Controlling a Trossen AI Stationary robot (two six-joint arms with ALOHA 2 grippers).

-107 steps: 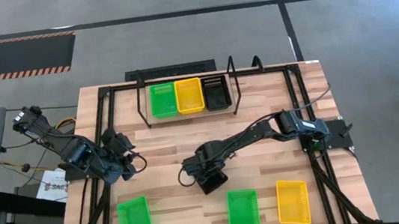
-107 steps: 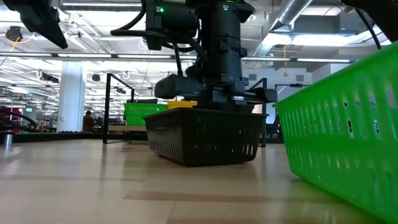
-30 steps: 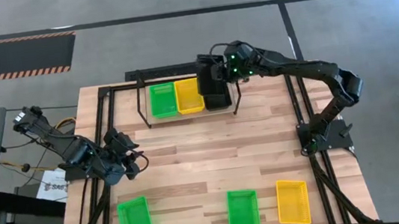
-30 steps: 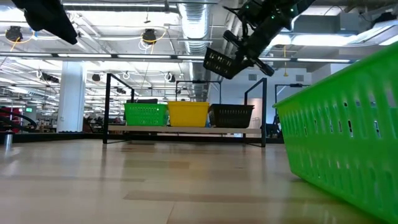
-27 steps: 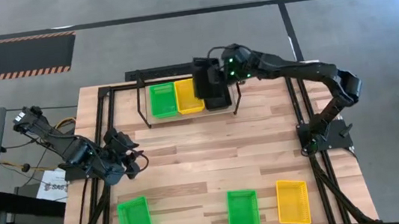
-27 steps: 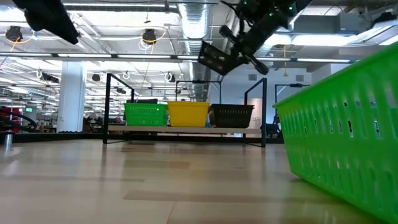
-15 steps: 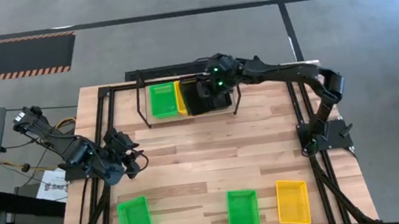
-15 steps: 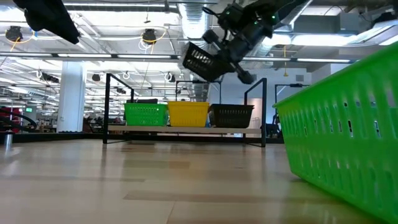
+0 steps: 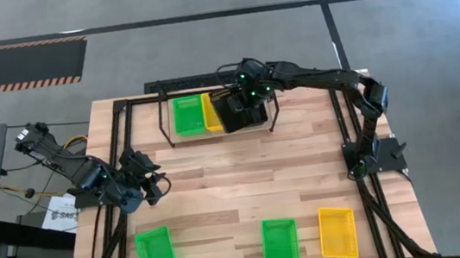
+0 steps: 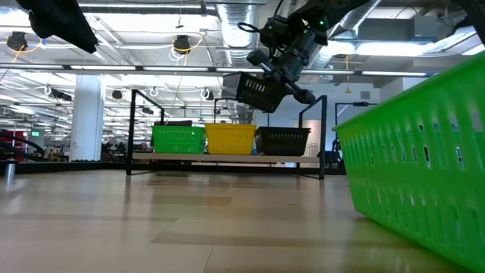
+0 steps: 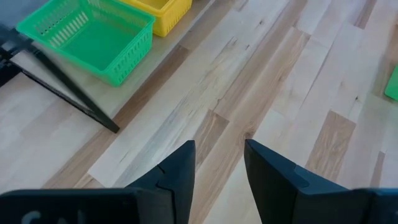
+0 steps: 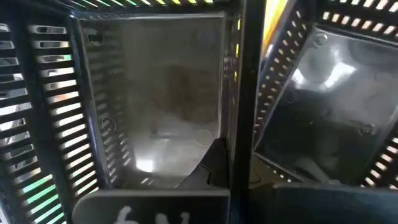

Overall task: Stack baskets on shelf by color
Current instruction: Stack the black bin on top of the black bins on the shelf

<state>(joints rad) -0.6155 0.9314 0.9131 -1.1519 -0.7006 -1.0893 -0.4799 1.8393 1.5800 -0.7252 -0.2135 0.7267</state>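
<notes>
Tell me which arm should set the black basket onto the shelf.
Right. Its gripper already holds the black basket above the shelf; the left gripper waits near the table's left edge.

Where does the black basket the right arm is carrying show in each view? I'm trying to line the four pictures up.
High view: carried black basket over the shelf, in the right gripper.
Low view: tilted in the air, above the shelf's yellow and black baskets.
Left wrist view: not in it.
Right wrist view: its open inside fills the left and middle.
Shared landmark: the shelf's green basket.
</notes>
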